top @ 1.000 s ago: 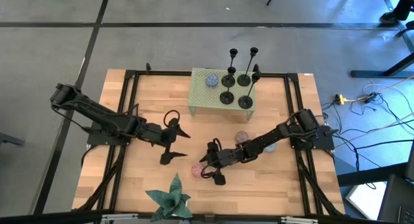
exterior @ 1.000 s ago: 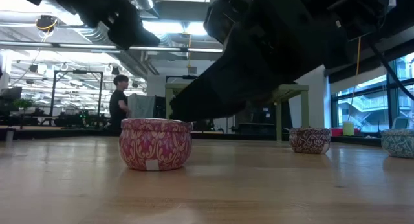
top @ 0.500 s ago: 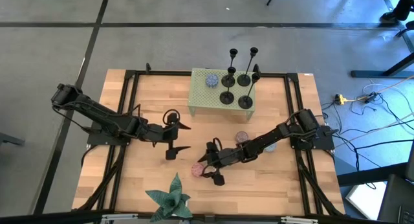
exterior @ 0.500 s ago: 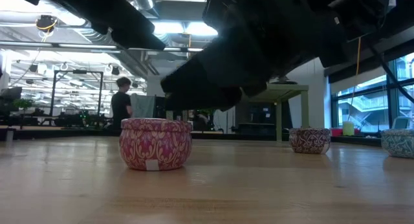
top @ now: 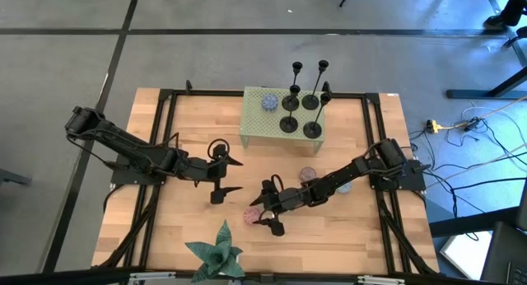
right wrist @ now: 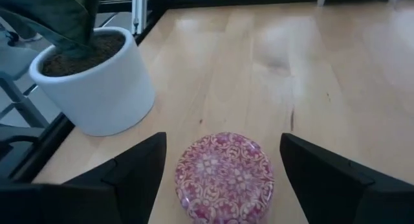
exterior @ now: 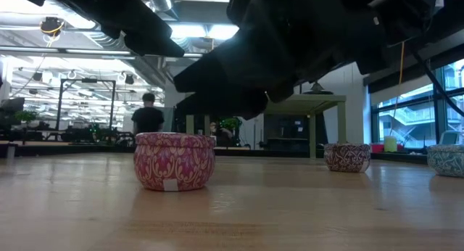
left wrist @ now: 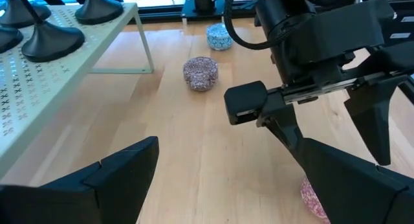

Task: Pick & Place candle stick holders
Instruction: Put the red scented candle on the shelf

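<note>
- Although the task names the candle stick holders (top: 300,100), all that can be seen of them stand on the pale green perforated stand (top: 257,120), far from both arms, so the step in hand looks like an approach to something else.
- The right gripper (right wrist: 217,166) hangs low on the near side of the green stand, its fingers (right wrist: 132,169) spread on either side of a round pink patterned tin (right wrist: 224,177) and not touching it; nothing is gripped.
- The left gripper (top: 224,175) waits to the left of the green stand and nearer the table's front, jaws wide and empty, pointing toward the right arm.
- Two more tins lie to the right of the pink tin: a mauve one (left wrist: 200,73) and a blue one (left wrist: 219,36).
- A white pot (right wrist: 97,85) with the green plant (top: 216,250) sits just beyond the pink tin from the green stand.
- Judgement: the next move calls for lowering squarely over the pink tin and closing evenly on its round wall, since a skewed pinch could squirt it sideways toward the pot; the holders are not yet touched.
</note>
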{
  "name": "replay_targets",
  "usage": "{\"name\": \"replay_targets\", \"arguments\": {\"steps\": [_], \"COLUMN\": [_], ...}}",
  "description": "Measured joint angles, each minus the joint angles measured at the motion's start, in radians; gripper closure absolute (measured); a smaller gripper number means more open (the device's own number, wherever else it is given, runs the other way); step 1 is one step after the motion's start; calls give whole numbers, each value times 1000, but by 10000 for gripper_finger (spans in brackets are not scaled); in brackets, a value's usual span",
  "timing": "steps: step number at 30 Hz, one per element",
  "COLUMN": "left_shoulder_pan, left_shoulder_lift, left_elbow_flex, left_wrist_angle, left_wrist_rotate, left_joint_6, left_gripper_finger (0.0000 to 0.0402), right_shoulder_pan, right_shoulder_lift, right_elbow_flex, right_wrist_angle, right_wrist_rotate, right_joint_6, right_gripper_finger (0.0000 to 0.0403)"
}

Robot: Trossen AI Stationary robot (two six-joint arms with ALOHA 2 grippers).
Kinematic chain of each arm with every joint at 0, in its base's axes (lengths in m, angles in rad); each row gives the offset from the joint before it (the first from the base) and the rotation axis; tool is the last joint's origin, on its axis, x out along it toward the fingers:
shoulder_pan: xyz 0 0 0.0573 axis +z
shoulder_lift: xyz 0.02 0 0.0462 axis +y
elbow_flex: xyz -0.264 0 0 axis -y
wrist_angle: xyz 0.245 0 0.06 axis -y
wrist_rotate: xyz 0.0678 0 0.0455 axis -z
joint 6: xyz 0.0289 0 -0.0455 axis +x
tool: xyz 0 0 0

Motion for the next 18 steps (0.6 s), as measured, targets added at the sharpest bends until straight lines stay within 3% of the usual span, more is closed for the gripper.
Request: {"name": "replay_targets", "arguments": {"steps": [18], "left_shoulder_pan": [0], "left_shoulder_lift": [0], "left_elbow_flex": [0], "left_wrist_angle": [-7], "left_wrist_rotate": [0], "left_joint_6": [-1], "left_gripper_finger": [29], "right_shoulder_pan": [0], "right_shoulder_lift": [89], "right_elbow_flex": [71], "right_wrist_angle": [-64], "right_wrist_rotate": [3], "right_joint_6": [-34], "right_gripper_finger": [98]}}
